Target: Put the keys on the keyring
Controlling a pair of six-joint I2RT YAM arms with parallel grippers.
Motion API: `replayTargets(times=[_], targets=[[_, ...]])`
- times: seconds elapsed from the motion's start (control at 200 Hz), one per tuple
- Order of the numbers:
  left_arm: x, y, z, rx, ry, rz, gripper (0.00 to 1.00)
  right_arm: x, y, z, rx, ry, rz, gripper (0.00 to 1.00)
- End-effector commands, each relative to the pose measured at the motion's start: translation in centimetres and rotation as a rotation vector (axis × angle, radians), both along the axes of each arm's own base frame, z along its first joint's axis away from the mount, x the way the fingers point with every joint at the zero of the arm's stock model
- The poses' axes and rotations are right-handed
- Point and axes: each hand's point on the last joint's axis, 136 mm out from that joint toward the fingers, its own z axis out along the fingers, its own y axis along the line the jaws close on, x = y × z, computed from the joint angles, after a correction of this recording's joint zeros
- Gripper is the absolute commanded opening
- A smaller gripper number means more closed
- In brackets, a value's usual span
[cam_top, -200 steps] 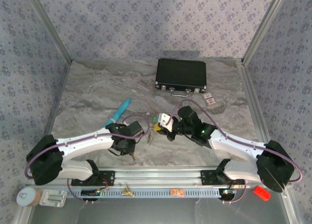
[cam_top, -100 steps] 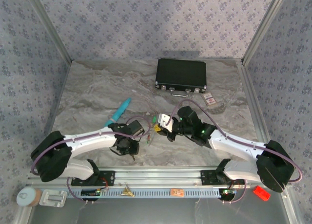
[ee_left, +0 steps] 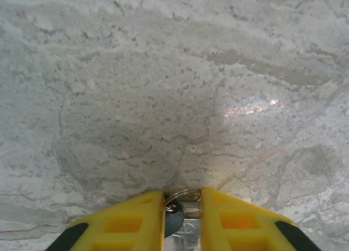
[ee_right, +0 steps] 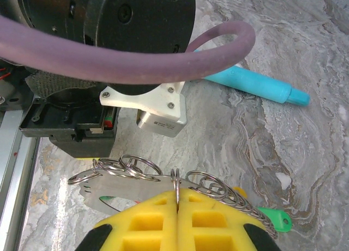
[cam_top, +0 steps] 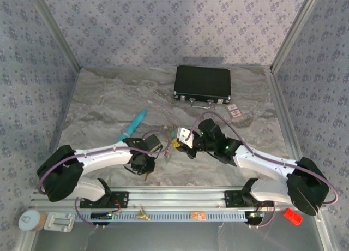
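Over the near half of the table (cam_top: 98,114), both claws grip metal.
Right gripper (ee_right: 178,195) pressed tight on the keyring (ee_right: 175,177); left gripper (ee_left: 182,199) narrowed around what looks like a small key (ee_left: 177,221).

Right tool (ee_right: 177,196) clamped, left tool (ee_left: 182,201) perhaps.

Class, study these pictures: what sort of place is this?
Likely a robot test cell: a marble-look table boxed in by patterned screens on metal framing, with a mounting rail along its near edge.
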Motion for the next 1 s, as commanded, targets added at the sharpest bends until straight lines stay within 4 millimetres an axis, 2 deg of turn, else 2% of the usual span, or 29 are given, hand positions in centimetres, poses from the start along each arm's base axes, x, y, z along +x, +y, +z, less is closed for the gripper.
replayTargets(times=[0.0, 0.275, 0.505, 0.75, 0.994], targets=[[0.2, 0.3, 0.1, 0.028, -0.016, 0.004, 0.13, -0.2, 0.2, 0.9, 0.016, -0.002, 0.011, 0.0], [1.1, 1.6, 2.0, 0.06, -0.095, 0.042, 0.0, -0.3, 0.3, 1.0, 0.018, -0.002, 0.014, 0.0], [1.8, 2.5, 3.4, 0.06, -0.164, 0.094, 0.0, -0.3, 0.3, 0.9, 0.017, -0.002, 0.014, 0.0], [1.8, 2.1, 3.6, 0.04, -0.157, 0.101, 0.0, -0.3, 0.2, 1.0, 0.016, -0.002, 0.014, 0.0], [1.0, 1.7, 2.1, 0.054, -0.077, 0.092, 0.0, -0.3, 0.3, 0.9, 0.015, -0.002, 0.016, 0.0]])
